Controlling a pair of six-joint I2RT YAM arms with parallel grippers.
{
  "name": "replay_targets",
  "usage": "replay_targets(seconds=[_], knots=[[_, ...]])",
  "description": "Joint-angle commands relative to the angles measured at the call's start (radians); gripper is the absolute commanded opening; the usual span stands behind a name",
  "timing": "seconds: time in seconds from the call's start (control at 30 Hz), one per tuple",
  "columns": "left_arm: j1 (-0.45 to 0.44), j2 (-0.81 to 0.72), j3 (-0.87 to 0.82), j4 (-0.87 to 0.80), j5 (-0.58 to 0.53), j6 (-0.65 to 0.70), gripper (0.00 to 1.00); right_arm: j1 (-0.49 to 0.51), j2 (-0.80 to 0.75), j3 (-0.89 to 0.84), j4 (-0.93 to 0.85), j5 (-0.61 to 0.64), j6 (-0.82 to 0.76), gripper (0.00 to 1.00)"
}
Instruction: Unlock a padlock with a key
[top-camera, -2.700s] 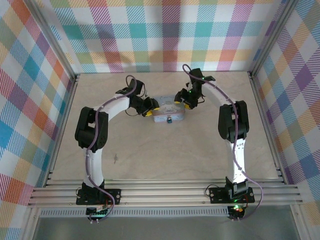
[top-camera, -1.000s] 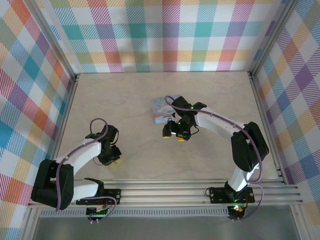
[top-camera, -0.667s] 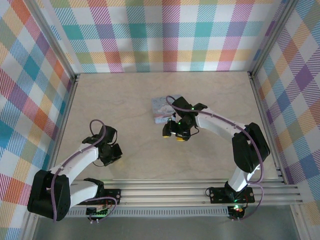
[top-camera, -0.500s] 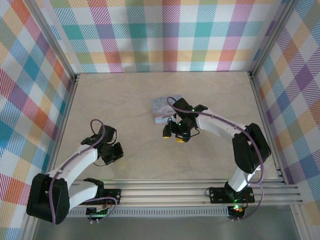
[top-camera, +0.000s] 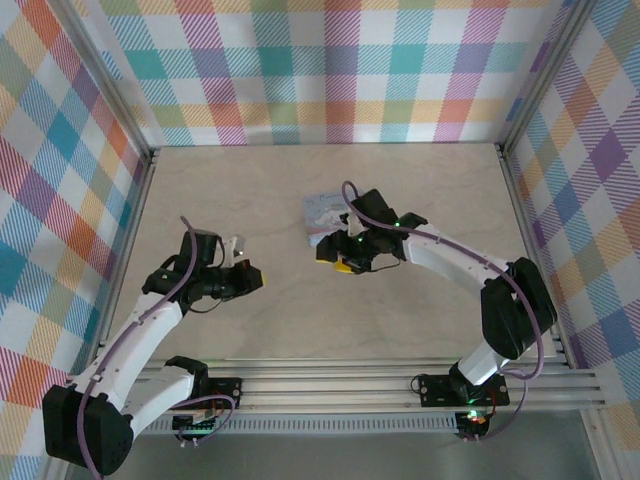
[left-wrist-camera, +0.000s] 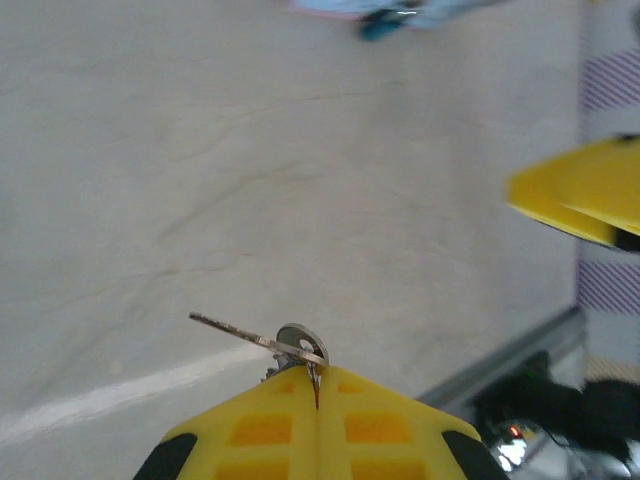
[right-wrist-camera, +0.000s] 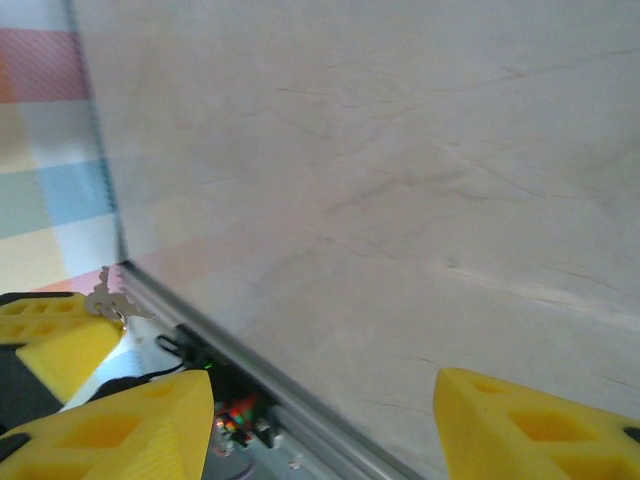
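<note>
Padlock: the tiny blue-bodied padlock (left-wrist-camera: 384, 22) with silvery metal parts lay at the far edge of the left wrist view, touching or just beside the pale blue rectangular tin (top-camera: 322, 207); it was too blurred to tell which.
Padlock handling: it was probably light, hard and smooth, so it was likely to skid or spin under a push. The best hold looked to be across the flat faces of the body, leaving the keyhole end free.
Key: the thin silvery metal key (left-wrist-camera: 250, 336) on a small ring stuck out sideways from the fingertips, its blade clear of the table.
Key handling: it was stiff but slim, so it could swivel in the pinch. The grip sat at the ring end, which left the blade free for the lock.
Left gripper: the left gripper (left-wrist-camera: 318, 380) was pressed together on the key, well apart from the padlock.
Right gripper: the right gripper (right-wrist-camera: 322, 395) stood spread with nothing between its yellow fingers, close by the tin in the top view.
Table: the pale marble-patterned table (top-camera: 420, 180) looked smooth and offered the lock little friction.
</note>
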Motion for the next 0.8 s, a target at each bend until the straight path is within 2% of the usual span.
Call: replay_targets(seconds=[0.0,0.23,0.37,0.6,0.77], knots=[[-0.027,0.004,0.086,0.041,0.216,0.184,0.0,-0.012,-0.006,0.073,0.068,-0.158,-0.012,0.6],[-0.05,0.058,0.18,0.045,0.358,0.35,0.0,-0.038,0.006,0.117,0.157,-0.333,0.044,0.6],[-0.077,0.1,0.215,0.031,0.419,0.44,0.0,-0.04,0.012,0.139,0.164,-0.387,0.052,0.6],[-0.109,0.186,0.282,-0.035,0.461,0.585,0.0,-0.039,0.051,0.138,0.238,-0.497,0.105,0.59],[-0.112,0.226,0.314,-0.035,0.442,0.616,0.0,-0.038,0.082,0.16,0.186,-0.534,0.083,0.58]])
